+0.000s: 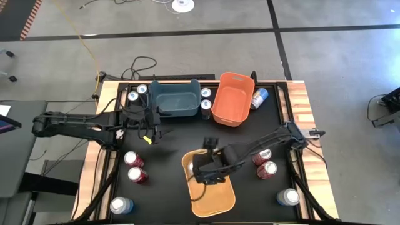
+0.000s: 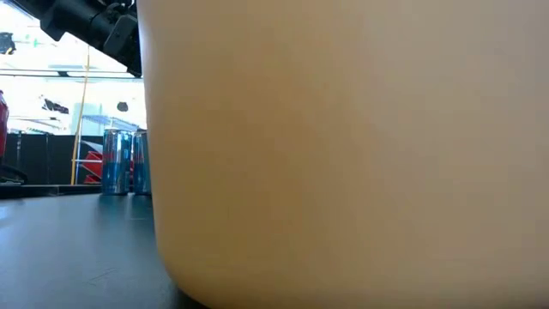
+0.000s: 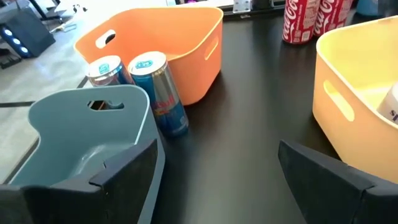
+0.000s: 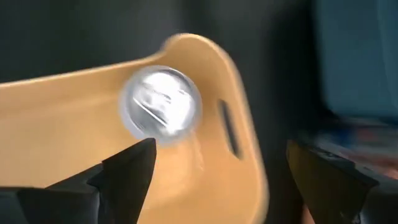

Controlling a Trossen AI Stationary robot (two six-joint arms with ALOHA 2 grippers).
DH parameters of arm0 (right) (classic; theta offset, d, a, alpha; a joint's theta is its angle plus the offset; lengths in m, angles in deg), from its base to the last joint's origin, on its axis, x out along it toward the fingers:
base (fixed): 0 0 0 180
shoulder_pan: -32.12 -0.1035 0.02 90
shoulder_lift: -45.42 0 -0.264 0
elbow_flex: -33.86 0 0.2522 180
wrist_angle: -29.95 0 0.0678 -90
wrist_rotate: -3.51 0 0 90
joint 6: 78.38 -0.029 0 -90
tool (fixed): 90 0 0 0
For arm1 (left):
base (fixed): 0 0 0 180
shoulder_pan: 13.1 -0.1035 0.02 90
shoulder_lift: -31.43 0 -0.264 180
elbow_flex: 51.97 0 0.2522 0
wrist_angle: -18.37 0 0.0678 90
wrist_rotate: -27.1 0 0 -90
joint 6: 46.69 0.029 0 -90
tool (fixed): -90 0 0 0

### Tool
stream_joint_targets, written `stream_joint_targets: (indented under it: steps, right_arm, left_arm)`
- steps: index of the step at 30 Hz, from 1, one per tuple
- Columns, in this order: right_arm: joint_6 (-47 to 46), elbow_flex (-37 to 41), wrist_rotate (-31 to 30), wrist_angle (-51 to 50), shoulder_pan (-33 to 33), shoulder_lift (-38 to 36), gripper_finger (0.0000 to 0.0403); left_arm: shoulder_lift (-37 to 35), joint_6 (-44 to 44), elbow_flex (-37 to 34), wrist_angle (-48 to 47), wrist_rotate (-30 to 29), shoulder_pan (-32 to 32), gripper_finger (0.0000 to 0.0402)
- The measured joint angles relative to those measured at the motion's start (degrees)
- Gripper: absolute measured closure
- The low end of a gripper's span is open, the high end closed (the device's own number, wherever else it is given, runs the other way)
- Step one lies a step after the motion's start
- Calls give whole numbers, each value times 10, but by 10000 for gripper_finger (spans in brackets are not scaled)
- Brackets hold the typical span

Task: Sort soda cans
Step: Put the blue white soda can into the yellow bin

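My right gripper [image 1: 201, 170] hangs open over the far end of the yellow-orange bin [image 1: 215, 197]. Its wrist view shows a silver can [image 4: 160, 102] standing inside that bin [image 4: 74, 130], beyond the spread fingers [image 4: 221, 149] and apart from them. My left gripper [image 1: 150, 135] is open over bare mat just near of the teal bin [image 1: 173, 100]. In the left wrist view it [image 3: 217, 180] faces two dark blue cans [image 3: 158, 90] standing between the teal bin [image 3: 81, 137] and the orange bin [image 3: 168, 50].
Two dark blue cans [image 1: 137, 92] stand left of the teal bin. A pale can [image 1: 259, 97] lies right of the orange bin [image 1: 232, 99]. Red cans stand at left [image 1: 134, 167] and right [image 1: 265, 163], and silver cans [image 1: 122, 205] [image 1: 287, 197] stand near the near corners. The yellow bin wall [image 2: 343, 154] fills the low view.
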Motion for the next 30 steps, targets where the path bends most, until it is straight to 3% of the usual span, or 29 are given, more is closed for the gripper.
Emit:
stream_joint_targets:
  steps: [4, 9, 18, 24, 30]
  right_arm:
    - [-95, -68, -72, -176, -8, 0, 29]
    - [-110, -60, -89, -167, 4, -58, 37]
    - [-296, -25, -180, -164, 58, -161, 40]
    - [-402, 25, -166, -166, 169, -192, 44]
    - [-392, 99, -103, -166, 328, -218, 80]
  left_arm:
    - [0, -1, 0, -1, 0, 0, 69]
    - [0, -3, 0, -2, 0, 0, 69]
    - [0, -7, 0, -17, 0, 0, 69]
    - [0, -11, 0, -18, 0, 0, 69]
    - [0, -16, 0, -45, 0, 0, 69]
